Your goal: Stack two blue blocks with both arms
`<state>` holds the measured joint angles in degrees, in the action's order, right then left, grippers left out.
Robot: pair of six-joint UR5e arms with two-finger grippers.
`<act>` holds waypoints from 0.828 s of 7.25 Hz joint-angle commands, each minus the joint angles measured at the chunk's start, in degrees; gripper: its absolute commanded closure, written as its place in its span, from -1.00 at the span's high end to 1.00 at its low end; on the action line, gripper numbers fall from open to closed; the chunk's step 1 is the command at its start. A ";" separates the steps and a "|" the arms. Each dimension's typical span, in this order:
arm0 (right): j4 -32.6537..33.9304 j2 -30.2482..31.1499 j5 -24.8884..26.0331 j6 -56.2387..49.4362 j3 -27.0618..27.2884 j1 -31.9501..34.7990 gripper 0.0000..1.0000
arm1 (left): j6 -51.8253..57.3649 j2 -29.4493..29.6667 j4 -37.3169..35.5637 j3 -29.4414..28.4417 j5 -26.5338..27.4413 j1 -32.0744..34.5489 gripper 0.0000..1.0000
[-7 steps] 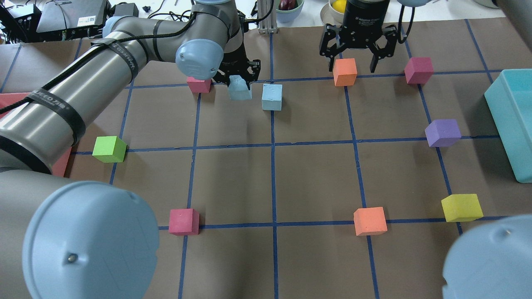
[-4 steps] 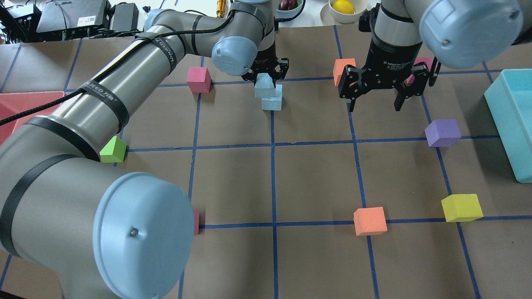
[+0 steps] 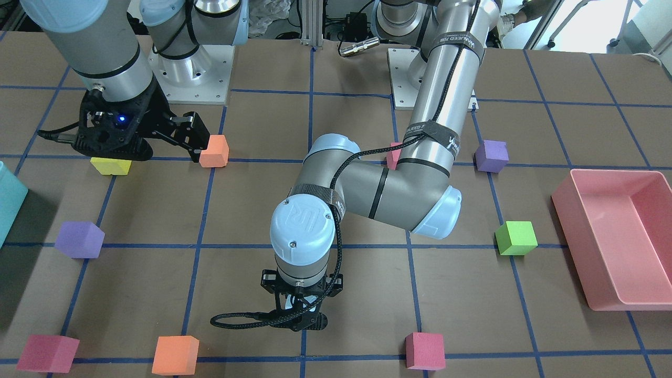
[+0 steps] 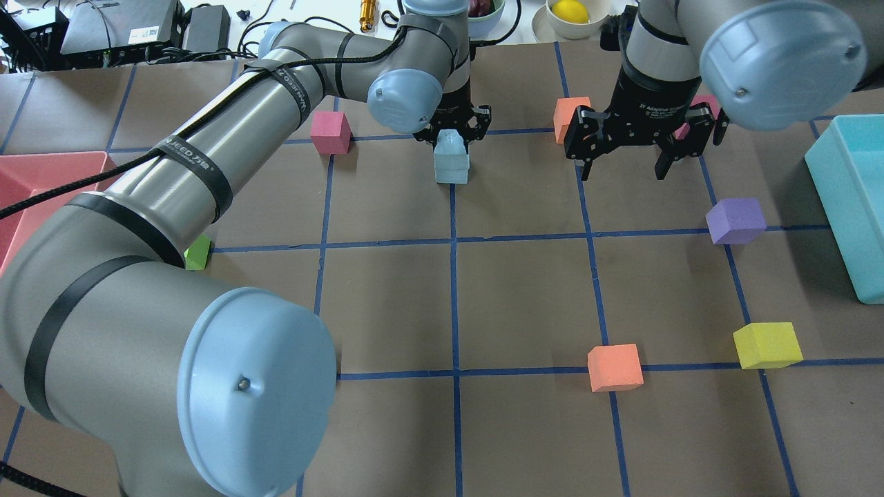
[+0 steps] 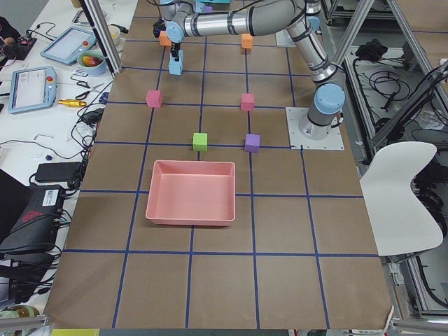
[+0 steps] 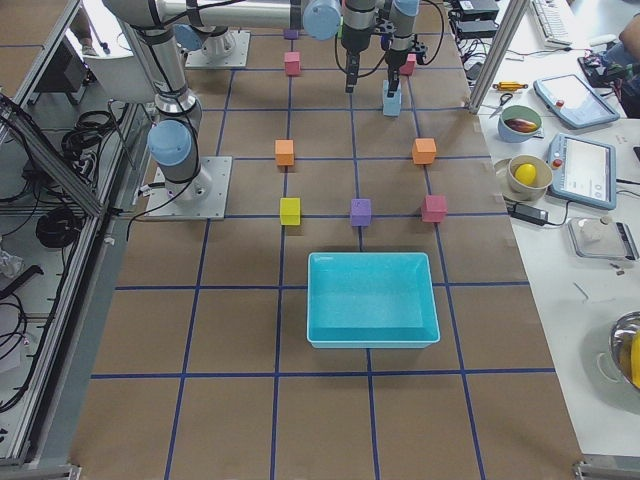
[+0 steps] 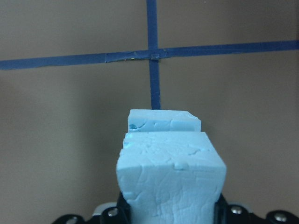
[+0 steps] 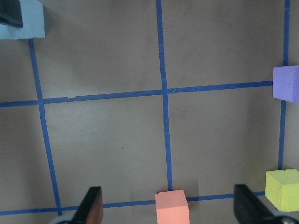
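Overhead exterior view: upper blue block is seen atop lower blue block on the surface.
Left claw: pinched on the upper blue block.
Right claw: spread, nothing held, near orange cube.

Pale blue blocks; brown table gridded in blue tape; teal bin; pink tray

You have bright, even light from above; the table shows only short, soft shadows beside the cubes. The left arm carries pale glare streaks on its silver tube. In your left wrist view the upper blue block sits close and slightly soft.
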<state>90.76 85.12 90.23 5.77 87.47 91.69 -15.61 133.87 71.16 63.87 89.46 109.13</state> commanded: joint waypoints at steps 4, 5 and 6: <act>-2.86 0.92 0.38 -1.10 -1.07 -1.16 1.00 | 5.03 -5.71 7.80 -1.64 0.28 -3.20 1.00; -3.04 1.36 0.38 -2.06 -0.98 -1.16 1.00 | 8.90 -9.73 12.21 -1.38 1.06 -4.09 1.00; -2.95 1.37 0.30 -6.51 -0.98 -1.34 1.00 | 12.68 -14.04 18.25 -0.16 2.38 -7.66 1.00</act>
<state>87.88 86.29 90.54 3.04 86.46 90.49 -7.54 124.80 82.59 62.79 90.54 104.70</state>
